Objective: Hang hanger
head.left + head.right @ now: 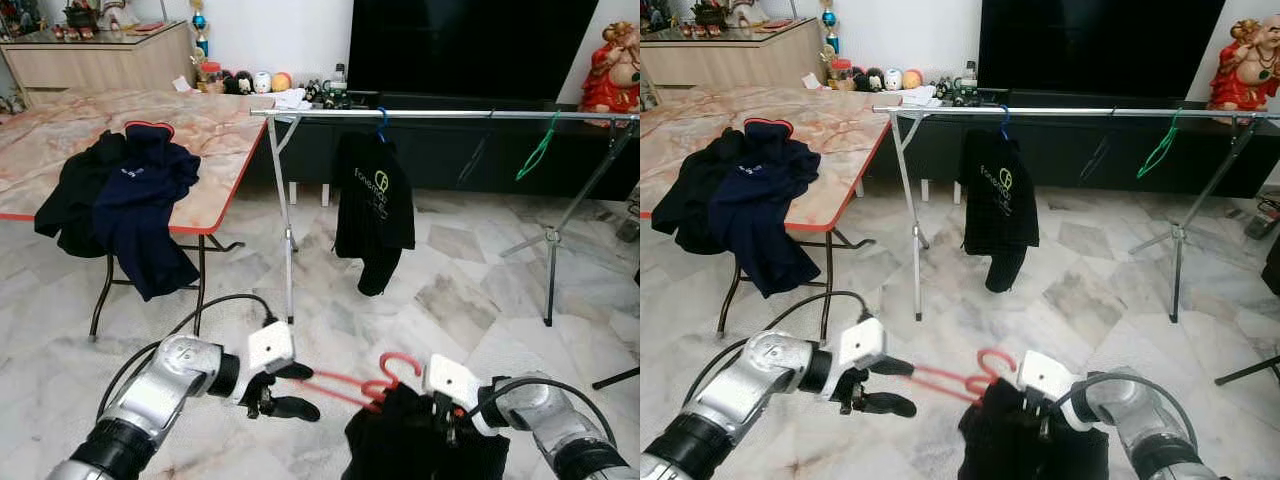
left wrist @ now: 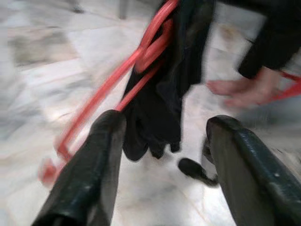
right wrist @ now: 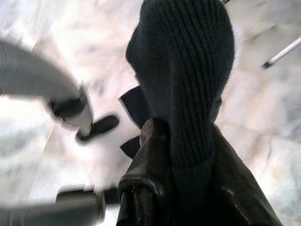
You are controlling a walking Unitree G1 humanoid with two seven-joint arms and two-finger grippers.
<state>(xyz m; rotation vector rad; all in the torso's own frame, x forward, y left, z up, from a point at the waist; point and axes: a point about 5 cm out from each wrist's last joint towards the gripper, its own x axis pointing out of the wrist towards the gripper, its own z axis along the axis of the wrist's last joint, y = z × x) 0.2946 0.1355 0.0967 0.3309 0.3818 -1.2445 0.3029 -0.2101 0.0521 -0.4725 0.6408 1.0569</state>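
Note:
A red hanger [image 1: 345, 385] carries a dark garment [image 1: 420, 445] low in front of me, its hook [image 1: 400, 362] pointing up. My right gripper [image 1: 442, 418] is shut on the garment's ribbed collar [image 3: 188, 70]. My left gripper [image 1: 293, 390] stands open at the hanger's left end, the red arm passing behind the upper finger. The left wrist view is blurred but has the red hanger [image 2: 141, 56] and the dark cloth just past the spread fingers [image 2: 99, 155]. A silver clothes rail [image 1: 450, 115] stands ahead across the room.
On the rail hang a black shirt [image 1: 373, 205] on a blue hanger and a bare green hanger [image 1: 540, 148]. A marble-top table [image 1: 215, 125] at the left holds dark clothes [image 1: 130, 190]. The rail's legs [image 1: 287, 240] stand on the marble floor. A black TV is behind.

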